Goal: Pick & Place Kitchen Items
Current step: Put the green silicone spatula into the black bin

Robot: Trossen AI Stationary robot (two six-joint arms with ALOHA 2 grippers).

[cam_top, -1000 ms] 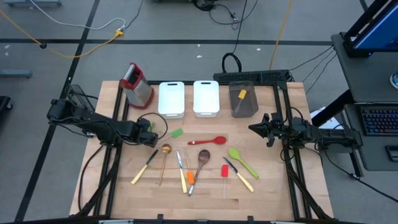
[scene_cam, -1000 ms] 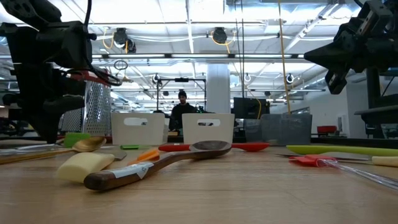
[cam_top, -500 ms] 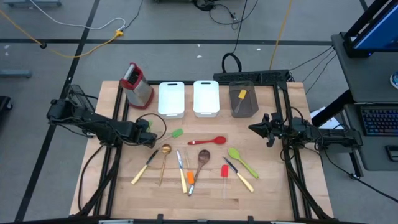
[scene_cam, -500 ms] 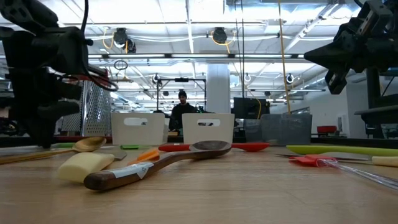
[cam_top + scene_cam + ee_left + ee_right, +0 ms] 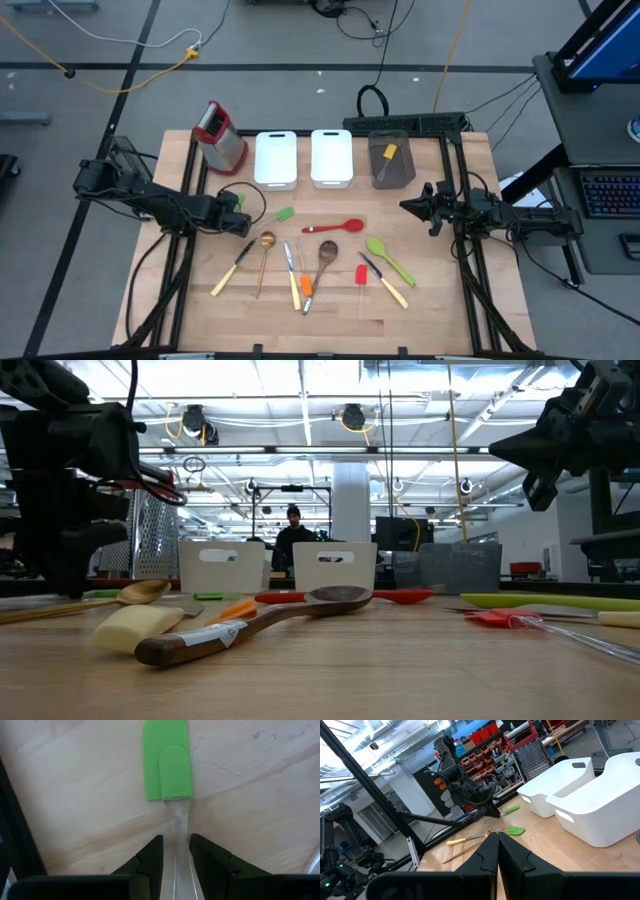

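Note:
A green spatula point(image 5: 283, 214) with a clear handle lies flat on the wooden table, left of centre. My left gripper point(image 5: 247, 223) is low at the handle's end, its two fingers point(image 5: 152, 852) part open on either side of the handle point(image 5: 176, 827). My right gripper point(image 5: 405, 207) is shut and empty, held above the table's right side; it also shows in the low view point(image 5: 535, 470). More utensils lie near the middle: a red spoon point(image 5: 335, 227), a wooden spoon point(image 5: 324, 258), a gold spoon point(image 5: 264, 256), a green spoon point(image 5: 390, 258), a red spatula point(image 5: 361, 277) and cream-handled knives point(image 5: 231, 269). My left gripper has the green spatula's clear handle point(image 5: 176, 845) between its two fingers, well back from the green blade. The fingers come in low from the table's left side and point down at the handle. The spatula lies flat on the table.
Two white trays point(image 5: 275, 158) point(image 5: 331, 157) and a grey tray point(image 5: 391, 172) holding a yellow spatula point(image 5: 389, 153) stand along the far edge. A red-topped metal grater point(image 5: 220, 135) stands at the far left. A person shows far off in the low view point(image 5: 292, 535).
My left gripper has shifted a little toward the table's left edge, staying low over the table. The green spatula has come down flat onto the table.

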